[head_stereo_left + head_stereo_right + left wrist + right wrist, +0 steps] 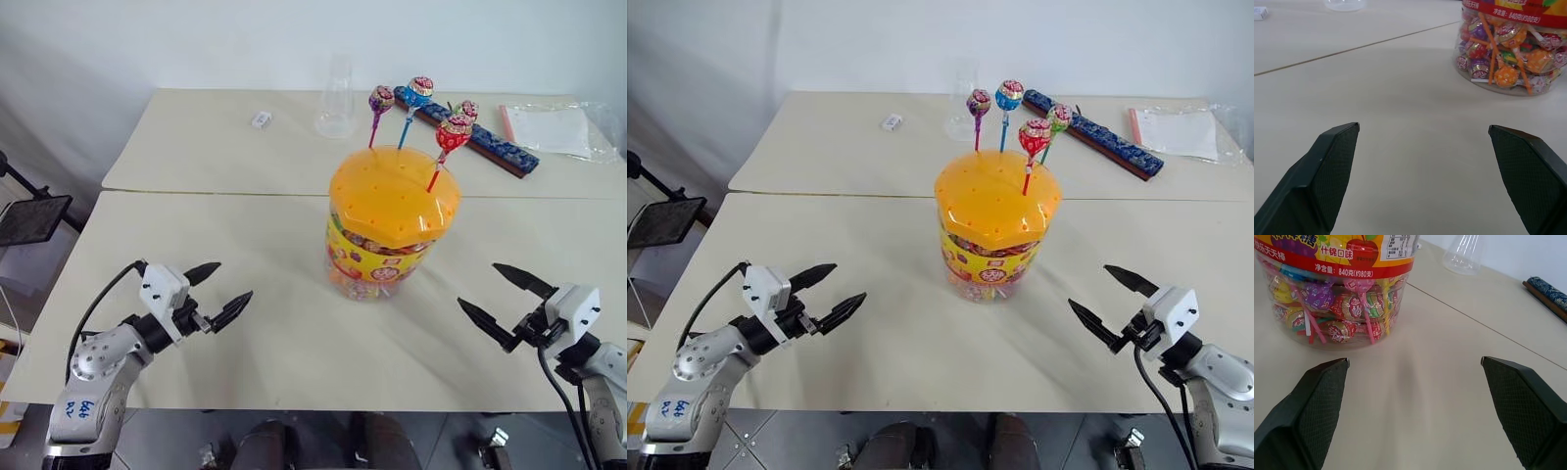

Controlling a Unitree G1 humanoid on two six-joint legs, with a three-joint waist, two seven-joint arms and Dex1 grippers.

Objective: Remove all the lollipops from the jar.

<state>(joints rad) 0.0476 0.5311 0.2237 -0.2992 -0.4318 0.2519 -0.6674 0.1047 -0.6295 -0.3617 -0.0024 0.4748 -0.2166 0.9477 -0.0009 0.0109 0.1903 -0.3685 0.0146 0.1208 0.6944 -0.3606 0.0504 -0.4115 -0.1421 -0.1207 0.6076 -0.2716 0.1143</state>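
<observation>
The jar [387,230] stands in the middle of the near table: a clear tub with a yellow and red label and a domed orange lid. Several lollipops rise from holes in the lid: purple [380,99], blue [419,89], red [454,132] and green/pink [467,109]. My left gripper [217,292] hovers open over the table to the jar's left, well apart from it. My right gripper [500,302] hovers open to the jar's right, also apart. Both point toward the jar [1508,44], whose wrapped candies inside show through its wall [1337,293].
A clear plastic cup [336,98] stands upside down on the far table behind the jar. A long dark blue patterned box [485,142] and a plastic bag with paper [558,127] lie at the back right. A small white object [261,119] lies at the back left.
</observation>
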